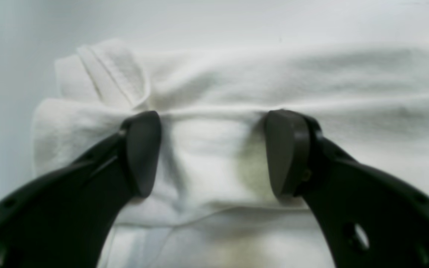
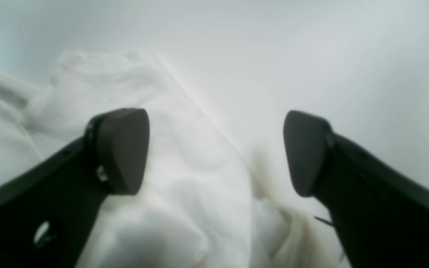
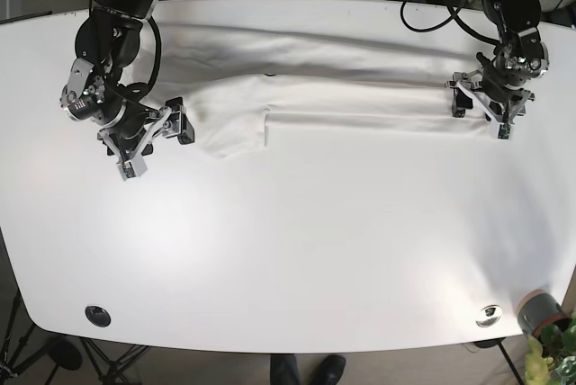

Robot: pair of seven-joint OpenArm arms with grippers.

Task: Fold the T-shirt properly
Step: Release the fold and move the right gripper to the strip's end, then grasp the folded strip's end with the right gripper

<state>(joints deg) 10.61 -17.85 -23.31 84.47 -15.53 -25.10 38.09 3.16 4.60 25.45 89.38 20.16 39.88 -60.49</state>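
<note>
The white T-shirt (image 3: pixel 333 88) lies as a long narrow band across the far side of the white surface (image 3: pixel 288 259), with the left claw (image 1: pixel 214 152) and right claw (image 2: pixel 216 150) both spread over opposite ends, probably to pinch there for the next fold.

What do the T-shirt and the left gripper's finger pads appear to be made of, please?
T-shirt: soft white knit, probably cotton, given its limp creases and stitched hem. Left gripper pads: matte dark grey, likely rubber or plastic, with no shine.
</note>
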